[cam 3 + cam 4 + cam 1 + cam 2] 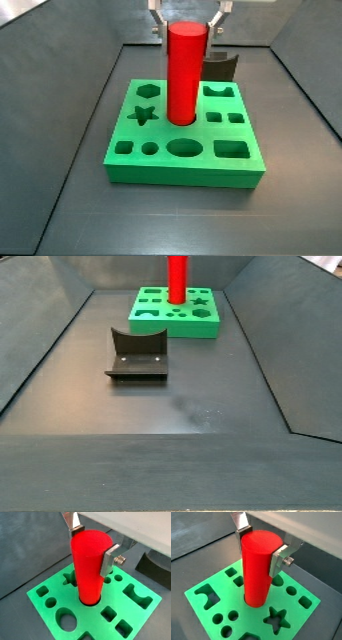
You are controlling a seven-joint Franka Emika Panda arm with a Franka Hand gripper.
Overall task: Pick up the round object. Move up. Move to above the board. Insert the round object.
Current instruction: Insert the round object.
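Dark grey walls slope down to a matte grey floor that carries everything in the scene. At the centre of attention, the round object stands upright with its lower end just over a circular hole near the middle of the board, so the insertion is not yet made. It reads as a rigid, smooth peg, probably light plastic; such a glossy curved surface could slip or twist under a weak pinch, so the sensible hold is high on the shaft, on opposite sides, keeping it vertical. That is where the gripper sits: in both wrist views its silver fingers flank the top of the peg, seemingly pressed against it, though whether they clamp firmly I cannot tell for certain. Around the peg the green slab shows star, circle, square and oval cut-outs, all unoccupied. Nearer the camera in a side view, well apart from the board, the fixture rests on the floor.
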